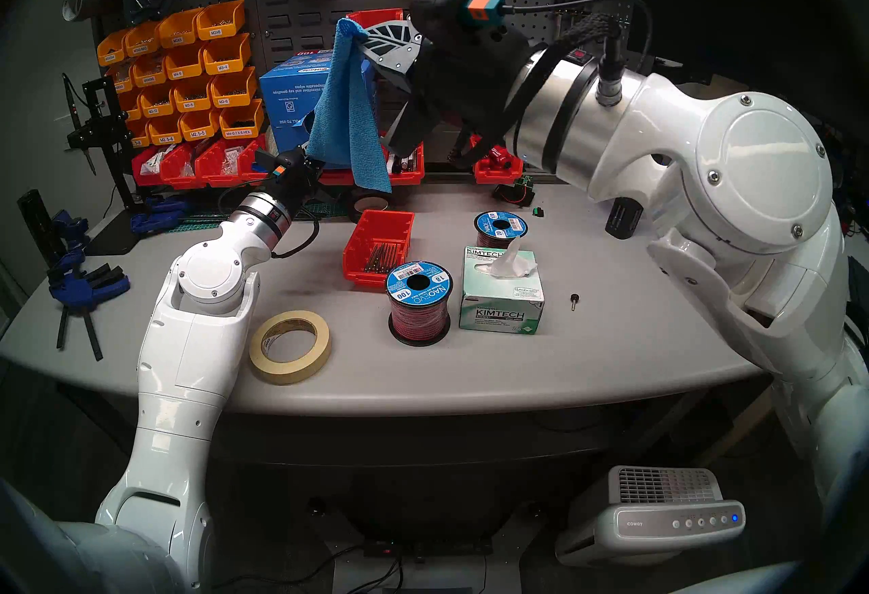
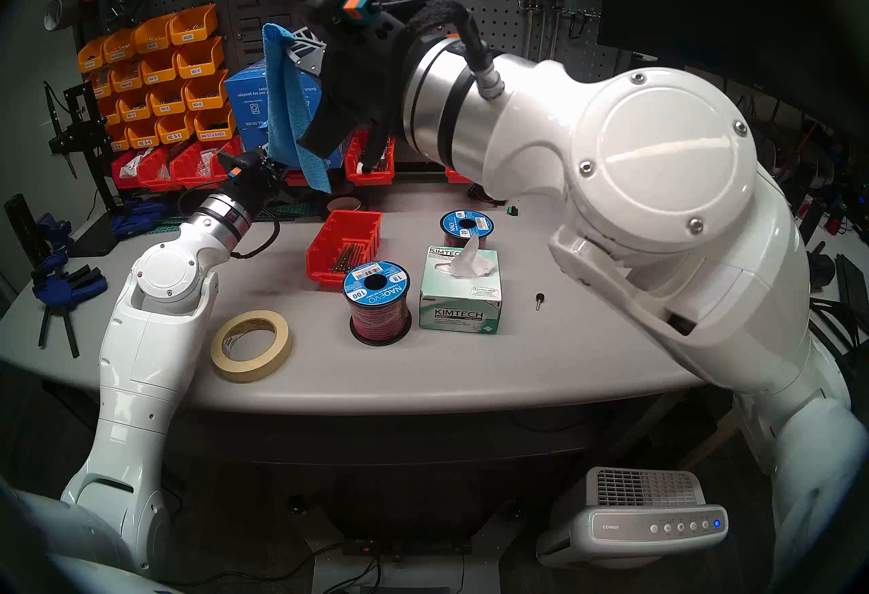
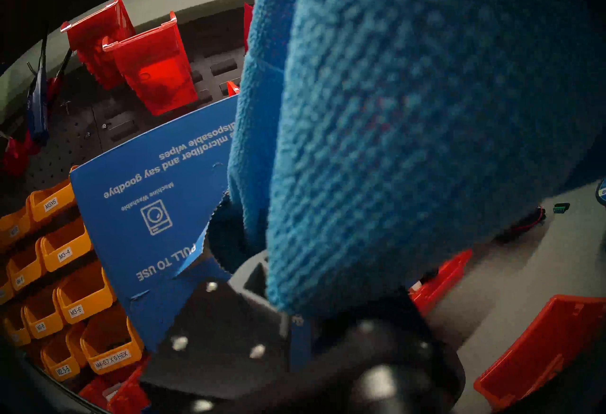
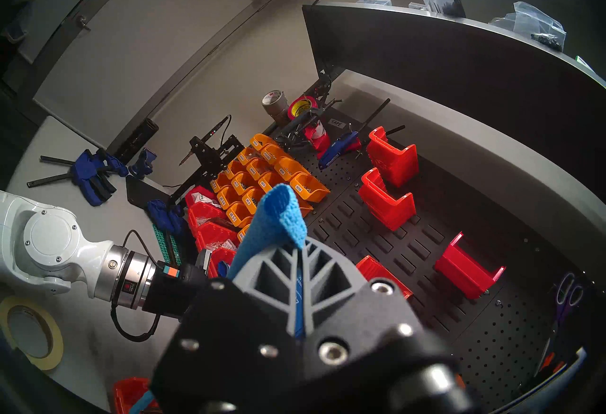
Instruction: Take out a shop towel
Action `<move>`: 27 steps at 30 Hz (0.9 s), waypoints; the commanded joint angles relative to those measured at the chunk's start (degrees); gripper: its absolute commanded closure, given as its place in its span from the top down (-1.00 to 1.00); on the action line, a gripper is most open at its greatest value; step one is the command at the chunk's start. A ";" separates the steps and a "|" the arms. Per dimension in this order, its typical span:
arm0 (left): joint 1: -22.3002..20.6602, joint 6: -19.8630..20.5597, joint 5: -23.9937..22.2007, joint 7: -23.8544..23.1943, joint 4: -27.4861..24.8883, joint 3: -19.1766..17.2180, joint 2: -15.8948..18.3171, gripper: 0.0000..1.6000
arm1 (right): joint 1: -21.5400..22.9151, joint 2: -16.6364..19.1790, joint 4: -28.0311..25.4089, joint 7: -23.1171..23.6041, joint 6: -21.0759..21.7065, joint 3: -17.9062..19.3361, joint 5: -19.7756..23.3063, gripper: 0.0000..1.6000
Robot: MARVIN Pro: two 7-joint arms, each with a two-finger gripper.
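Note:
The shop towel (image 1: 348, 118), a bright-blue microfibre cloth, hangs limp from my right gripper (image 1: 359, 40), which is shut on its top corner, high in front of the pegboard. In the right wrist view, the grey ribbed fingers (image 4: 278, 272) pinch the cloth (image 4: 278, 216). The towel drapes down in front of the blue carton (image 1: 291, 94), and its lower end hangs free above the table. My left gripper (image 1: 312, 165) is at the carton's lower front by the torn opening. In the left wrist view (image 3: 295, 331) its fingers are still partly open at the towel's lower corner, and the towel (image 3: 426, 108) fills the view.
On the table stand a Kimtech tissue box (image 1: 501, 292), two wire spools (image 1: 418, 301) (image 1: 499, 226), a red bin of screws (image 1: 381, 245) and a masking tape roll (image 1: 290, 346). Yellow parts bins (image 1: 188, 75) flank the carton on the left. Blue clamps (image 1: 80, 287) lie at far left.

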 commanded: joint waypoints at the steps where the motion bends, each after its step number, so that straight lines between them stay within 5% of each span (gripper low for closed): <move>1: -2.86 -1.17 -0.39 0.59 -0.98 0.00 -0.73 -1.00 | 0.94 0.01 -0.34 -0.67 0.27 1.38 -0.24 -1.00; 12: -3.47 -1.86 0.45 1.08 -0.15 0.24 -1.04 -1.00 | 2.02 0.22 0.11 -0.58 0.49 3.11 -0.03 -1.00; 27: -2.99 -1.88 0.71 1.10 -0.27 -0.33 -0.95 -1.00 | 9.52 0.87 6.74 2.06 0.87 12.26 1.05 -1.00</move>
